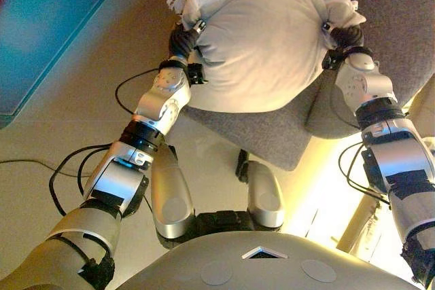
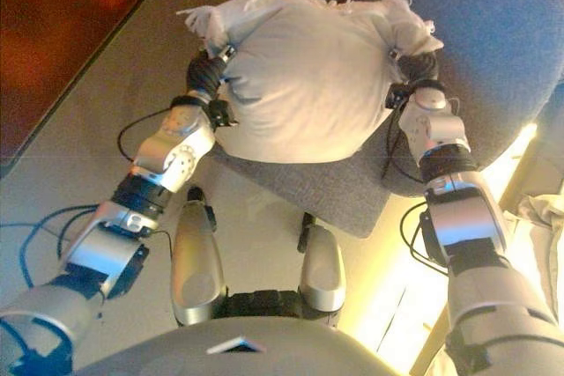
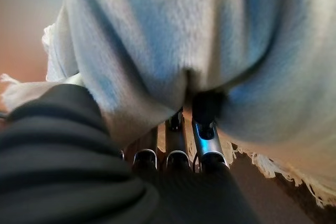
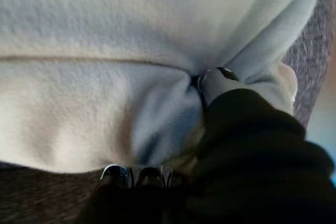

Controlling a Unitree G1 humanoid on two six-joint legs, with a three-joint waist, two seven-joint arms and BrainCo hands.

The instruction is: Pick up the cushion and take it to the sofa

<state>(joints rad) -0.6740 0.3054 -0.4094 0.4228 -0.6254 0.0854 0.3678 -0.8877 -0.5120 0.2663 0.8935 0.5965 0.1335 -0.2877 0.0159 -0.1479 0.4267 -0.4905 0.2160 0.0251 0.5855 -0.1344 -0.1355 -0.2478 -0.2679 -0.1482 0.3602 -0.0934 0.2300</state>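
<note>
A white fluffy cushion (image 1: 258, 45) with fringed corners hangs between my two hands, over the front edge of the grey sofa seat (image 1: 272, 134). My left hand (image 1: 182, 40) clamps its left side, fingers (image 3: 202, 140) dug into the fabric. My right hand (image 1: 343, 37) clamps the right side; in the right wrist view its thumb (image 4: 215, 80) presses into a fold of the cushion (image 4: 105, 77) and its fingers curl beneath. The cushion's lower part overlaps the seat; I cannot tell whether it rests on it.
The grey sofa (image 2: 493, 50) fills the upper right. Beige floor (image 1: 81, 66) spreads to the left, bordered by a glossy, reflective surface at the upper left. A pale object (image 2: 542, 209) shows at the right edge.
</note>
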